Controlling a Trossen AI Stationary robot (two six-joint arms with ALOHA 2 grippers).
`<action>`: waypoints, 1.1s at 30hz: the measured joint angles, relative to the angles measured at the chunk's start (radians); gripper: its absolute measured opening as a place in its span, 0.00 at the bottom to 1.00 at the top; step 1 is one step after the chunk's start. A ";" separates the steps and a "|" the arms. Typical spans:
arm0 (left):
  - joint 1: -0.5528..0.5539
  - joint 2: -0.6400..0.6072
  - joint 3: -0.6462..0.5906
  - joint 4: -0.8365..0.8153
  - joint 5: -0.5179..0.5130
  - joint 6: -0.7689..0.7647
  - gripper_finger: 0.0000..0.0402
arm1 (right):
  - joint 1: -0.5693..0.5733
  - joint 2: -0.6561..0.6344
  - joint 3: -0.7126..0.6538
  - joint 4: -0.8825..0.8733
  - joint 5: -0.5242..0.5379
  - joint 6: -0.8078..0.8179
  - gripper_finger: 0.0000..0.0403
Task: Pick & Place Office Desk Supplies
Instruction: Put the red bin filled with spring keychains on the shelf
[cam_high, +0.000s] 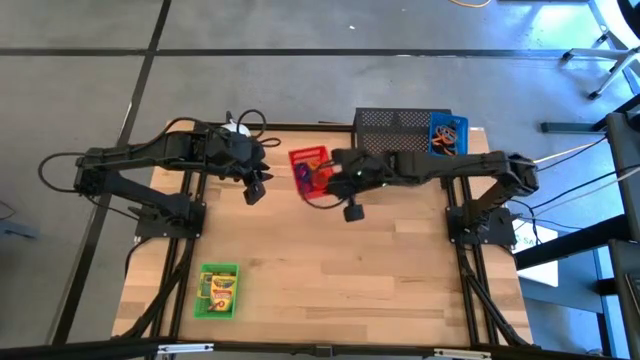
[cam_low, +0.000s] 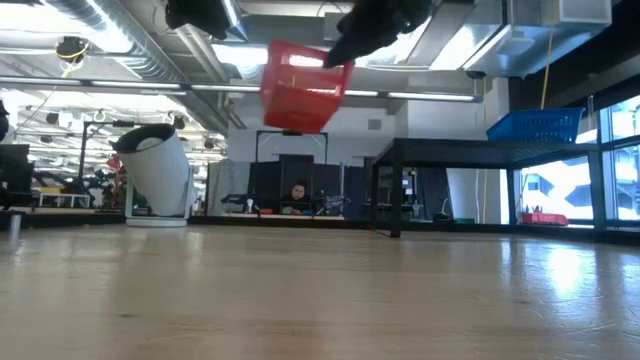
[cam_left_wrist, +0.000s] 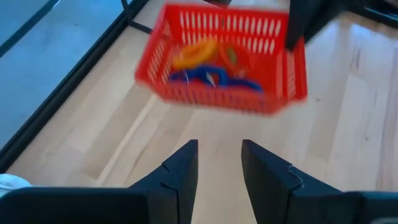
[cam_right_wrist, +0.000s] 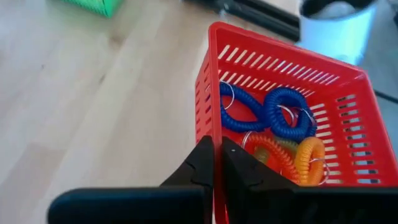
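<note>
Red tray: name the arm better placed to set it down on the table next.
Right. The right tool is shut on the red tray's wall and holds it in the air, tilted, loops inside. The left tool is open, facing the tray without touching it.

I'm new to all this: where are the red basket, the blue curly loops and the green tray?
red basket (cam_right_wrist: 348, 93): right wrist view, on its far slatted wall.
blue curly loops (cam_right_wrist: 287, 113): right wrist view, on one coil.
green tray (cam_high: 203, 305): high view, on its rim.
</note>
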 joint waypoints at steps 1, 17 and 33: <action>0.000 0.000 0.000 0.000 0.000 -0.005 0.29 | -0.010 -0.013 0.010 -0.036 0.000 -0.008 0.03; 0.000 0.000 0.000 0.011 -0.080 -0.061 0.29 | -0.257 -0.364 -0.061 -0.474 0.167 -0.046 0.03; 0.000 0.000 0.000 0.201 -0.082 -0.102 0.29 | -0.466 -0.608 -0.330 -0.545 0.101 -0.204 0.06</action>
